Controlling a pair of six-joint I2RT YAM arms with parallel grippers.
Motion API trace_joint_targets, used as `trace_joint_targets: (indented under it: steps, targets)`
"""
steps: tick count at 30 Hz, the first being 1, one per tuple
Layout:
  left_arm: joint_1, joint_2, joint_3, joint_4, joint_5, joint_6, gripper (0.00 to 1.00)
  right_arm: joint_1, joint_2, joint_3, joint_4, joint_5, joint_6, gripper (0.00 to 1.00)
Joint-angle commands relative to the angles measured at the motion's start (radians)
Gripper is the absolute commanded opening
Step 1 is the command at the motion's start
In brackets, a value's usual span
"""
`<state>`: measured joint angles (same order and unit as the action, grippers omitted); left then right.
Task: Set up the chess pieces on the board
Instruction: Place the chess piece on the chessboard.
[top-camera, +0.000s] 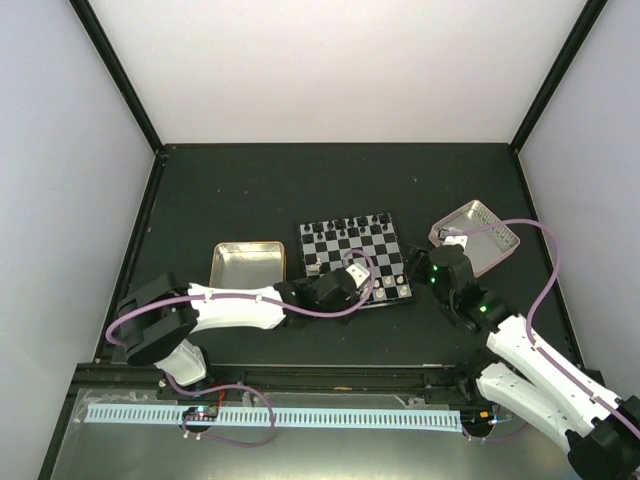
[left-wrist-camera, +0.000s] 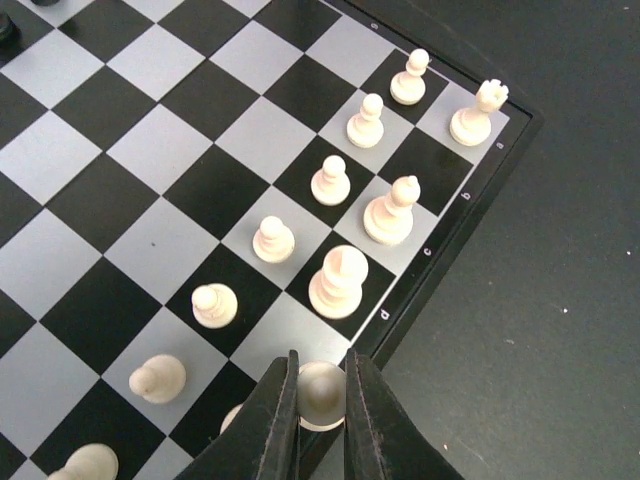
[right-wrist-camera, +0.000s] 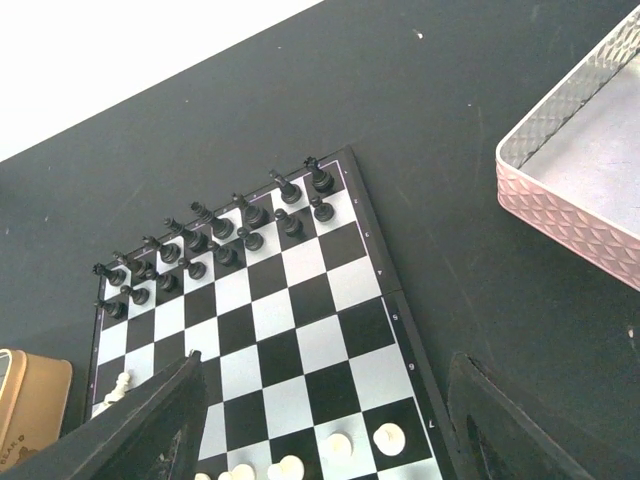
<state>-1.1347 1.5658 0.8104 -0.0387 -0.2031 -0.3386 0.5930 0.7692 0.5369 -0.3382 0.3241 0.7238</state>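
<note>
The board (top-camera: 340, 254) lies mid-table. Black pieces (top-camera: 345, 228) fill its two far rows and show in the right wrist view (right-wrist-camera: 215, 240). Cream pieces (left-wrist-camera: 338, 282) stand along the near rows: a line of pawns and several taller pieces behind them. My left gripper (top-camera: 352, 283) is at the board's near edge. In the left wrist view it (left-wrist-camera: 320, 395) is shut on a round-topped cream piece (left-wrist-camera: 322, 390) over the back-row square beside the tall cream piece. My right gripper (top-camera: 437, 268) hovers off the board's right side; in its own view it (right-wrist-camera: 325, 440) is open and empty.
A gold-rimmed tin tray (top-camera: 247, 264) sits left of the board. A pink-sided tray (top-camera: 478, 235) sits at the right and shows in the right wrist view (right-wrist-camera: 580, 170). Dark mat surrounds the board; white walls enclose the table.
</note>
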Motion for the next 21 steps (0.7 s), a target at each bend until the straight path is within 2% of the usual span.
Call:
trace_joint_targets:
  steps: [1, 21]
  targets:
    - [-0.008, 0.032, 0.043, 0.073, -0.042, 0.04, 0.03, -0.013, -0.006, -0.006, 0.007, 0.018, 0.009, 0.67]
    - [-0.008, 0.096, 0.067, 0.054, -0.071, 0.063, 0.08, -0.025, 0.018, -0.003, 0.018, -0.011, 0.008, 0.67]
